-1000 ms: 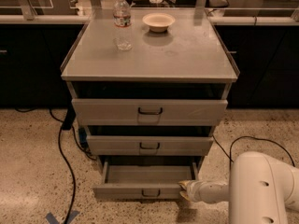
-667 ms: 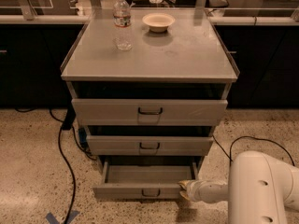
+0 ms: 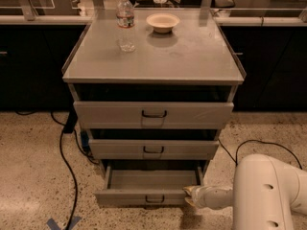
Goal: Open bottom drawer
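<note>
Camera view; entries run outward from the claw.

1. Pale robot claw [image 3: 190, 196]: at the right end of the slim grey metal bottom drawer's [image 3: 139, 194] front panel, touching it or just short of it. It is shut; whether it is clamped on the panel cannot be told.
2. Bottom drawer: lowest of three, standing well out, with its plain grey tray showing. The small dark bracket handle [image 3: 154, 199] at panel centre is left of the claw and not held.
3. Step in hand, as judged: finishing the pull. Draw straight out along the runners, level and slow. Force at the panel's end rather than its centre could skew the tray and bind it, so ease off if it sticks.
4. White rounded robot arm [image 3: 268, 195]: right of the bottom drawer and low, its forearm reaching leftward, nearly level.
5. Middle-sized grey drawer [image 3: 153, 149] and tall grey top drawer [image 3: 153, 114]: stacked above the bottom drawer.
6. Grey table [image 3: 201, 61]: above the bottom drawer, carrying a clear plastic water bottle [image 3: 125, 20] and a cream bowl [image 3: 163, 22].
</note>
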You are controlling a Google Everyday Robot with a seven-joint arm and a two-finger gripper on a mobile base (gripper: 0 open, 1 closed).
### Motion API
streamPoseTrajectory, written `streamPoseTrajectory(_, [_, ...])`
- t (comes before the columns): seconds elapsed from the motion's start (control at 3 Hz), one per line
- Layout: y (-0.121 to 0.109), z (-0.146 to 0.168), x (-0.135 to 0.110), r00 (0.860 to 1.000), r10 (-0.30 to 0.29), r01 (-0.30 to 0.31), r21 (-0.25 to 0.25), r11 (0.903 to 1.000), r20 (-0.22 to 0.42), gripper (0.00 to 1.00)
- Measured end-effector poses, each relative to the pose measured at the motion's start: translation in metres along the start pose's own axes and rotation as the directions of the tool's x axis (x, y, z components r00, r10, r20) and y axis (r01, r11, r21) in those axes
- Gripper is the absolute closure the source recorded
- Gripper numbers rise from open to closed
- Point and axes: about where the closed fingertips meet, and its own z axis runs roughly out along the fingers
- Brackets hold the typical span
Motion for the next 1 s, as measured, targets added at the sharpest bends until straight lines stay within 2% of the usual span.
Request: streamPoseTrajectory(1.0, [0.0014,-0.003,-0.0032,1.0,0.009,-0.009,-0.009,0.9999,-0.006,1.0])
